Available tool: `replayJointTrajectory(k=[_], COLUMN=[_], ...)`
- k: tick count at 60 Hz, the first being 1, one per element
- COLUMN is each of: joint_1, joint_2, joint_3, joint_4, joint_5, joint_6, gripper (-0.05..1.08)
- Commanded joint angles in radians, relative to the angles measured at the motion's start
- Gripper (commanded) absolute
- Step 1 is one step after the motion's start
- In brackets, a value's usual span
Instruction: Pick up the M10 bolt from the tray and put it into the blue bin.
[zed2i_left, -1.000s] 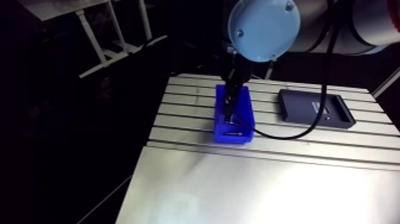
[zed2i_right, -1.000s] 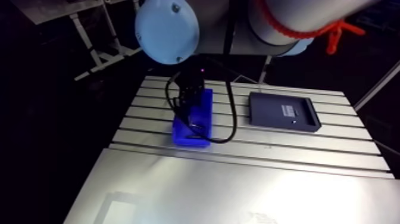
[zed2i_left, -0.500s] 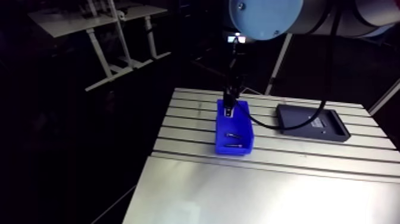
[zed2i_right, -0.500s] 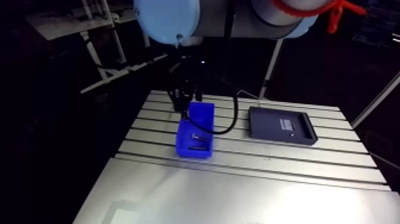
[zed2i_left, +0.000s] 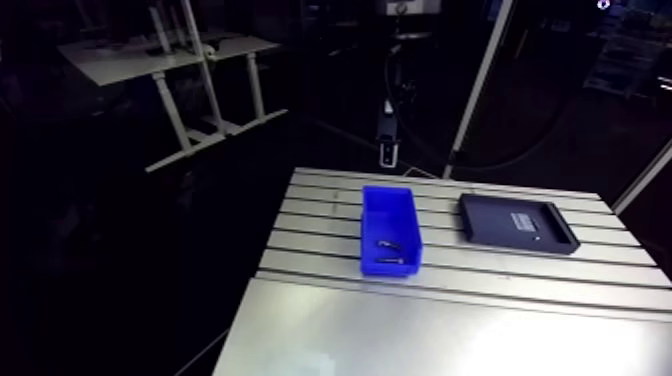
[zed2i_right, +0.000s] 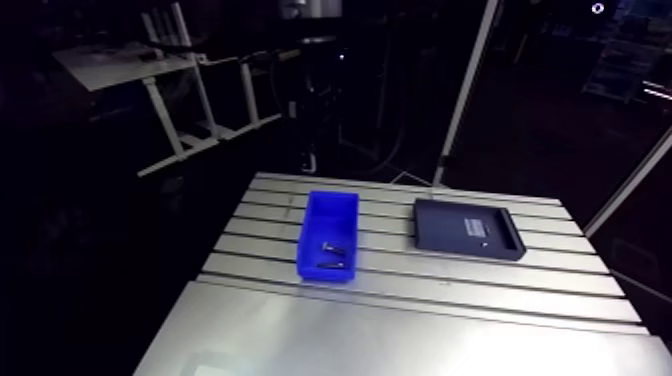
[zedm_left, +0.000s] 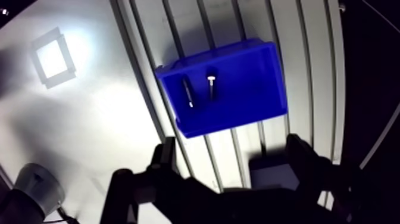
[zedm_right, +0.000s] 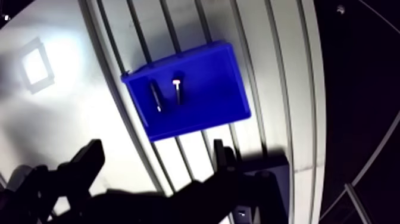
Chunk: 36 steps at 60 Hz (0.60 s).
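1. Arm view shows the slotted table (zed2i_left: 420, 330), with a black tray (zed2i_left: 490, 225) and a blue bin (zed2i_left: 388, 268) lying apart on it.
2. Raised high above the table, the gripper (zedm_left: 231, 144) has its fingers spread wide and holds nothing.
3. Two bolts (zedm_left: 211, 86) lie side by side inside the bin, close to one end wall. I cannot tell which one is the M10.

Open table (zed2i_left: 441, 236) lies between blue bin (zed2i_left: 392, 214) and black tray (zed2i_left: 489, 226); two bolts (zedm_left: 211, 89) occupy one bin end
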Motion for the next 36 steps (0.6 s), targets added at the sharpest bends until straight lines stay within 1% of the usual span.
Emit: replayJointTrajectory(k=[1,2,3,5,6,7,8,9,10,11,12,13,14,15,16,17,20,21,22,24,25,26,33,36], joint_1=[-0.018,-0.021,-0.021,-0.042,-0.042,-0.055,-0.055,-0.064,-0.064,-0.072,-0.072,-0.075,-0.075,-0.076,-0.076,-0.081,-0.088,-0.101,-0.101,-0.141,-0.141,-0.155,-0.170,-0.174], joint_2=[-0.009,-0.009,-0.009,-0.008,-0.008,-0.006,-0.006,-0.006,-0.006,-0.006,-0.006,-0.006,-0.006,-0.007,-0.007,-0.008,-0.008,-0.008,-0.008,-0.010,-0.010,-0.012,-0.019,-0.027], joint_3=[-0.192,-0.211,-0.211,-0.241,-0.241,-0.252,-0.252,-0.261,-0.261,-0.269,-0.269,-0.277,-0.277,-0.284,-0.284,-0.288,-0.296,-0.302,-0.302,-0.312,-0.312,-0.313,-0.324,-0.323], joint_4=[0.215,0.226,0.226,0.243,0.243,0.249,0.249,0.255,0.255,0.262,0.262,0.270,0.270,0.274,0.274,0.274,0.277,0.280,0.280,0.297,0.297,0.308,0.329,0.338], joint_5=[0.033,0.033,0.033,0.032,0.032,0.033,0.033,0.034,0.034,0.032,0.032,0.029,0.029,0.027,0.027,0.027,0.026,0.025,0.025,0.025,0.025,0.024,0.025,0.023], joint_6=[0.196,0.237,0.237,0.332,0.332,0.385,0.385,0.440,0.440,0.496,0.496,0.541,0.541,0.583,0.583,0.624,0.663,0.715,0.715,0.824,0.824,0.872,0.967,1.013], gripper=[0.01,0.01,0.01,0.01,0.01,0.01,0.01,0.01,0.01,0.01,0.01,0.01,0.01,0.01,0.01,0.02,0.02,0.02,0.02,0.02,0.02,0.02,0.02,0.02])
